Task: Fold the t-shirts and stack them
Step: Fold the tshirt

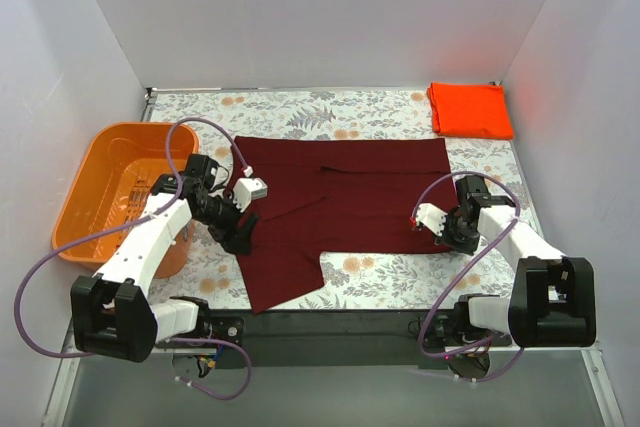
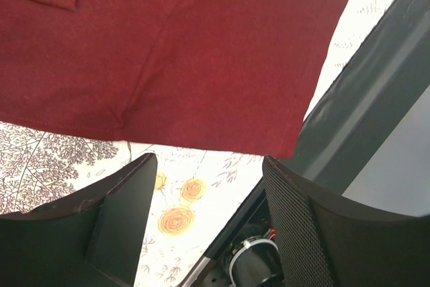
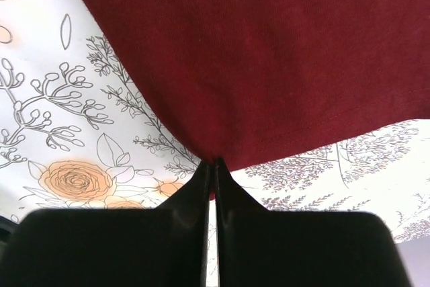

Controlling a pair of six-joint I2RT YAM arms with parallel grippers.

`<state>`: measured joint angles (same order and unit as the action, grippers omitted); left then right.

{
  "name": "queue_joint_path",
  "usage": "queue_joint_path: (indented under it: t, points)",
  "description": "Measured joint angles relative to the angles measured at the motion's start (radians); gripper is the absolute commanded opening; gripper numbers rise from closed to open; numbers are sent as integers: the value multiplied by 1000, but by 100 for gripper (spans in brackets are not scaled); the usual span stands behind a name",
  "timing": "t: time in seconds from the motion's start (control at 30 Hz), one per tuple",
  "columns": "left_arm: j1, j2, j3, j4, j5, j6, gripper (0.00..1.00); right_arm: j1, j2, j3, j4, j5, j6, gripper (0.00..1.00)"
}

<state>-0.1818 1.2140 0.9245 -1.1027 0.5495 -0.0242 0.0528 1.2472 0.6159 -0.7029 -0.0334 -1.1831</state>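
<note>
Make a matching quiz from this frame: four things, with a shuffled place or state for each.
1 maroon t-shirt
2 orange-red t-shirt
3 basket
4 right gripper

A folded, far right corner
B clamped shut on a hem
C left side
D spread across the middle

Pairs: 1-D, 2-A, 3-C, 4-B

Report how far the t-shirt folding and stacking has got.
Done: the orange-red t-shirt lies folded in the far right corner. In hand: the maroon t-shirt lies spread out, not yet a neat rectangle. The right gripper has its fingers shut on the near edge, and the left gripper has its fingers open above the shirt's left side. Left: finish folding the maroon one, then stack the two.
</note>
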Motion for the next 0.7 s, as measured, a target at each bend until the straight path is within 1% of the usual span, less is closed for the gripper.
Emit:
queue_joint_path:
  t: [0.07,0.1,0.13,0.2,0.3,0.4,0.43,0.7]
  points:
    - [-5,-3,-1,-11,-2,19,56,0,0,24,-24,-12,0,1]
    - [-11,-7,-5,-13,-8,27,49,0,0,42,-36,-19,1,1]
    - [-23,-15,-13,-10,-14,33,45,0,0,62,-45,-24,2,1]
    - [-65,-45,-58,11,-40,43,41,0,5,98,-57,-32,2,1]
    - [-155,-80,-143,41,-97,39,40,0,17,127,-60,-41,5,1]
    - [-239,-84,-204,79,-161,11,43,0,29,132,-68,-46,8,1]
    - [-256,-84,-216,92,-182,2,45,0,32,132,-72,-47,8,1]
    - [-355,-74,-290,250,-310,-49,45,0,42,132,-88,-48,11,1]
